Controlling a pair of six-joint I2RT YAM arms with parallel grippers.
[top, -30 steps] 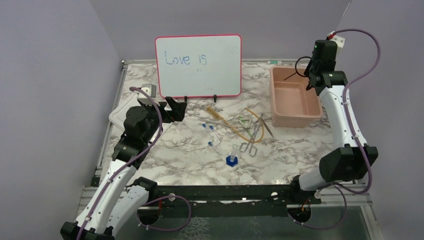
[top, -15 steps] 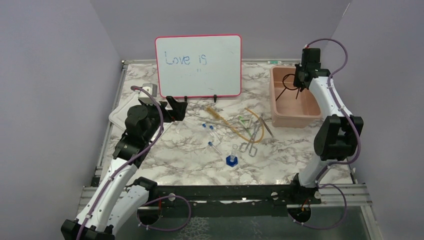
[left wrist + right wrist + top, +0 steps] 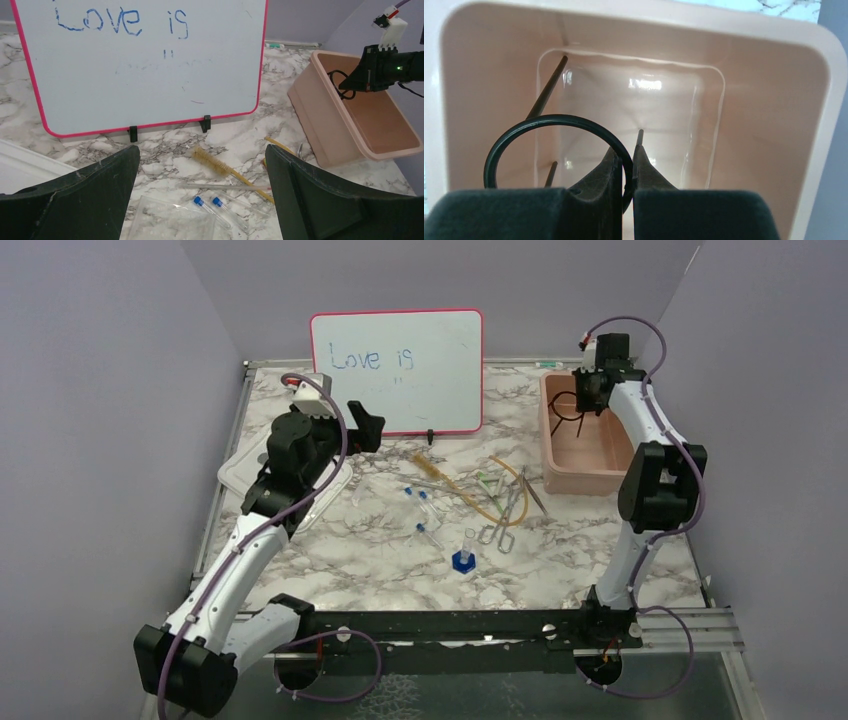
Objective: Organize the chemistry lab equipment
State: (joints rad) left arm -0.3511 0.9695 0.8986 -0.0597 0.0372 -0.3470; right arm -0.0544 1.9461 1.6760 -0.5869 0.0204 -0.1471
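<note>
Right claw [image 3: 626, 150] closed, pinching the black ring [image 3: 555, 118] by its wire, low over the pink bin [image 3: 600, 477] at 2 o'clock on the bench [image 3: 370, 560]. Ring sits inside the bin's rim at the far end, and its thin rods point down into the bin. Can't tell if they touch the bottom

Left claw [image 3: 202, 150] wide open, nothing between the fingers. It is raised over the bench's 10 o'clock area, facing the whiteboard [image 3: 396, 370], which stands upright at 12 o'clock. White lid [image 3: 236, 480] lies flat at 9 o'clock, under the left arm

Rest of the kit is loose on the bench, centre to roughly 3 o'clock of centre:
- brush [image 3: 210, 161] just in front of the whiteboard
- blue-capped tubes [image 3: 210, 205] near centre
- amber tube [image 3: 470, 502] looped between the brush and the bin
- scissors [image 3: 500, 530] just beside that loop, on its 6 o'clock side
- vial on blue base [image 3: 463, 558] upright, at 8 o'clock of the scissors and apart from them
</note>
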